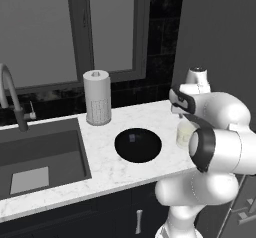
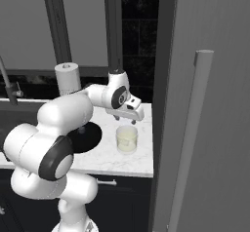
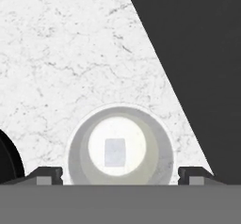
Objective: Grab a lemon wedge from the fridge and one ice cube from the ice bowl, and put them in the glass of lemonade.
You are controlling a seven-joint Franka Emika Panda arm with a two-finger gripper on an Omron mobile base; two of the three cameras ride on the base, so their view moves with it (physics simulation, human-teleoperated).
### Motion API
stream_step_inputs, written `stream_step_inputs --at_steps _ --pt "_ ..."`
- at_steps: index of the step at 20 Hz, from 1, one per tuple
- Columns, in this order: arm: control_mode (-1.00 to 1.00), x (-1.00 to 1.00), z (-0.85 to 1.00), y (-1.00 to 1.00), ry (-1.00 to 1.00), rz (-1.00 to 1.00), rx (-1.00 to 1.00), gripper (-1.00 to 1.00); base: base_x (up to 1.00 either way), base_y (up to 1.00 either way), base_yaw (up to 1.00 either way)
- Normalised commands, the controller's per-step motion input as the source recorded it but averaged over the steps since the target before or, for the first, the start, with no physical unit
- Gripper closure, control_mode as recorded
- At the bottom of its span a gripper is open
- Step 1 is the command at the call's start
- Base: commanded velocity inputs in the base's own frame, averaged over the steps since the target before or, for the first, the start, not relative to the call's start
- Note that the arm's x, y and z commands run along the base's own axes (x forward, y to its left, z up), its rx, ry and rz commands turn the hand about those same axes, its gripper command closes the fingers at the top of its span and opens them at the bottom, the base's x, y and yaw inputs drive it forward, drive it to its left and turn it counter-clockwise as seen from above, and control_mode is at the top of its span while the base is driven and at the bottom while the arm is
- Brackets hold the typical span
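Low in the hand view, the gripper [image 3: 117, 175] hangs jaws wide over the glass of lemonade [image 3: 120, 148], an ice cube [image 3: 115, 152] inside it. The ice bowl [image 1: 138, 145] lies centre-frame; a paper-towel roll [image 1: 97, 97] stands behind. The grey fridge [image 2: 205, 104] closes the counter's [image 1: 120, 169] right edge.

White marble-patterned countertop [image 1: 125, 169] above dark cabinet fronts, running from the sink to the grey fridge side.
- Sink [image 1: 40, 157]: dark rectangular basin set into the counter at left, with a curved tap at its back edge.
- Paper-towel roll [image 1: 97, 98]: white, upright, near the back edge beside the sink.
- Ice bowl [image 1: 138, 145]: black, round, shallow, mid-counter; a small pale ice cube [image 1: 132, 138] inside.
- Glass of lemonade [image 2: 126, 139]: clear tumbler, just beside the bowl, toward the fridge; a pale cube-shaped piece shows in the liquid.
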Motion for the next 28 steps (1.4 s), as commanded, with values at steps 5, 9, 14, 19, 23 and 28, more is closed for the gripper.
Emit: stream_step_inputs --at_steps 5,9,14,19,23,28 --pt "-1.0 -0.16 0.16 0.07 -0.08 0.01 0.0 -1.0 0.0 0.0 0.0" --pt "-1.0 -0.09 0.06 0.03 -0.07 0.0 0.0 -1.0 0.0 0.0 0.0" --pt "-1.0 -0.09 0.04 0.05 -0.09 0.0 0.0 -1.0 0.0 0.0 0.0" --pt "-1.0 -0.19 0.09 0.17 -0.06 0.0 0.0 -1.0 0.0 0.0 0.0" --pt "-1.0 -0.43 0.06 0.44 -0.1 0.0 0.0 -1.0 0.0 0.0 0.0" --pt "-1.0 -0.88 0.28 0.69 -0.15 0.04 0.0 -1.0 0.0 0.0 0.0"
